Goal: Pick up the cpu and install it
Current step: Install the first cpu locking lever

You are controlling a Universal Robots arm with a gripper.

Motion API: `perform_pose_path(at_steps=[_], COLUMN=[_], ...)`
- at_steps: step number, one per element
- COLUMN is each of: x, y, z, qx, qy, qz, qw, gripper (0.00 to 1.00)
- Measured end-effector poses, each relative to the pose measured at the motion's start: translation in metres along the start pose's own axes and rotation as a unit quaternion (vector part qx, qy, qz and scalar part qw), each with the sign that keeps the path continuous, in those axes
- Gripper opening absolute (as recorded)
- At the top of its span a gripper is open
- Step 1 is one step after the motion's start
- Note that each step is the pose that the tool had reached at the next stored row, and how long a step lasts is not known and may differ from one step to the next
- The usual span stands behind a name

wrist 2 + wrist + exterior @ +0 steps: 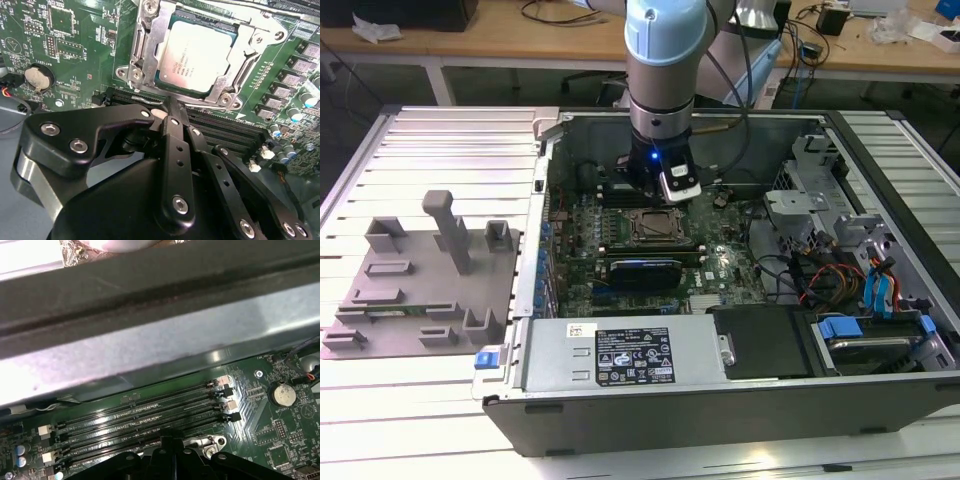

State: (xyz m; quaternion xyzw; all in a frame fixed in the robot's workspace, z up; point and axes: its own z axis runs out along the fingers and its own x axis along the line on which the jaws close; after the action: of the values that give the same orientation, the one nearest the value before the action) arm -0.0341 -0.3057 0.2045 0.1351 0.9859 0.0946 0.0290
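A: Where's your cpu [197, 56]?

B: Look at the second wrist view: it lies flat in the socket frame [145, 55] on the motherboard [75, 45], inside the case [880, 400].

A: And your gripper [170, 112]?

B: It hangs just beside the socket, over the memory slots [145, 412]. Its fingers meet at the tips with nothing between them.

Exterior high and wide, wrists close — motherboard [75, 45] shared
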Motion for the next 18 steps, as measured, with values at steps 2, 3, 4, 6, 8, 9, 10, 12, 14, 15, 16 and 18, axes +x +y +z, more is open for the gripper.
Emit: perform_pose_path(at_steps=[2,3,4,6,8,9,10,12,14,15,16,18], x=[-0.0001,-0.0001,-0.0001,0.0009,0.003,0.0041,0.0051,0.0061,0.0068,0.0069,0.0069,0.0066], y=[0.0005,0.0006,0.0007,0.0008,0.0008,0.0009,0.0012,0.0025,0.0043,0.0047,0.0048,0.0049], z=[-0.0022,-0.003,-0.0037,-0.0043,-0.0046,-0.0046,-0.0045,-0.0043,-0.0039,-0.0039,-0.0039,-0.0038], qx=[-0.0001,0.0,0.0,-0.0001,0.0002,0.0002,0.0001,0.0002,0.0002,0.0003,0.0002,0.0002], qy=[-0.0005,-0.0006,-0.0008,-0.0014,-0.0015,-0.0017,-0.0019,-0.0021,-0.0023,-0.0023,-0.0025,-0.0026], qz=[0.002,0.003,0.004,0.006,0.007,0.008,0.008,0.009,0.01,0.011,0.011,0.012], qw=[1.0,1.0,1.0,1.0,1.0,1.0,1.0,1.0,0.9999,0.9999,0.9999,0.9999], gripper=[0.11,0.11,0.11,0.11,0.11,0.11,0.11,0.11,0.11,0.11,0.11,0.11])
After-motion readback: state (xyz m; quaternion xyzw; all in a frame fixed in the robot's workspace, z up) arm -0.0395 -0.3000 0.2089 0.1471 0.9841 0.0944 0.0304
